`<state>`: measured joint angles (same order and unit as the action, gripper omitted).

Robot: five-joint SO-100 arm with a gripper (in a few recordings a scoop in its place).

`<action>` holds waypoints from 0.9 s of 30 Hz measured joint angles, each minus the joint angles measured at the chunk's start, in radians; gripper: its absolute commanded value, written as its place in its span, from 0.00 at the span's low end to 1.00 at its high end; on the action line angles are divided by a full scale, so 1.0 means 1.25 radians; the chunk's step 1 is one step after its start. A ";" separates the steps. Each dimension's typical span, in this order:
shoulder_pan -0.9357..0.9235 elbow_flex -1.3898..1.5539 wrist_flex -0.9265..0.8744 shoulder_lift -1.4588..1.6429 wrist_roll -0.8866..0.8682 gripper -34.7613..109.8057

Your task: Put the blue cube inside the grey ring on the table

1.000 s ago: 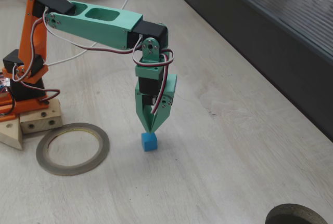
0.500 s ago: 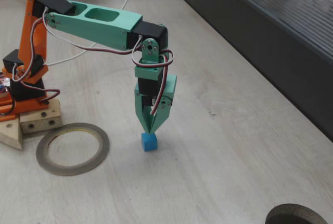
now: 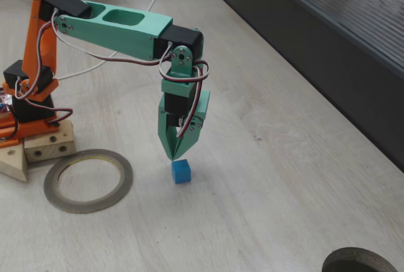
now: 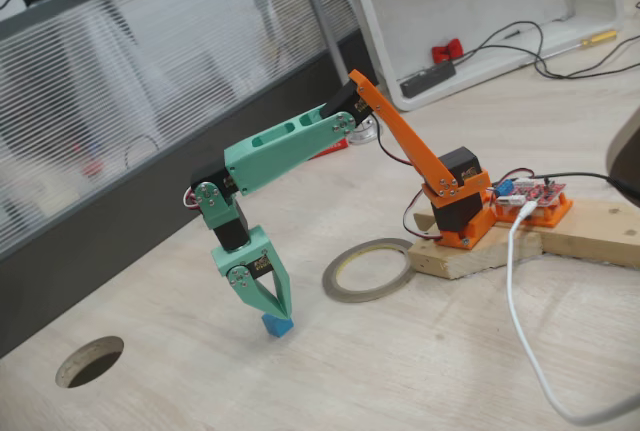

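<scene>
Fixed view, first: green two-finger hand (image 3: 175, 156) points straight down at frame centre, fingers pinched to a closed tip holding nothing, just above the small bright blue cube (image 3: 181, 171). Cube sits on the pale wood-grain bench (image 3: 284, 177), right of the thin flat grey-brown ring (image 3: 88, 180) at lower left, apart from it.

Fixed view, second: hand (image 4: 277, 313) lower centre, tip close over the cube (image 4: 277, 325); ring (image 4: 368, 270) lies to its right.
</scene>
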<state>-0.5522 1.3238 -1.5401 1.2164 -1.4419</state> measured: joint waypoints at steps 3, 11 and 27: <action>0.000 0.000 0.000 0.000 0.000 0.24; -0.086 0.000 0.000 0.000 0.000 0.24; -0.091 0.000 0.000 0.000 0.000 0.24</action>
<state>-0.6657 1.3238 -1.5401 1.2164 -1.4419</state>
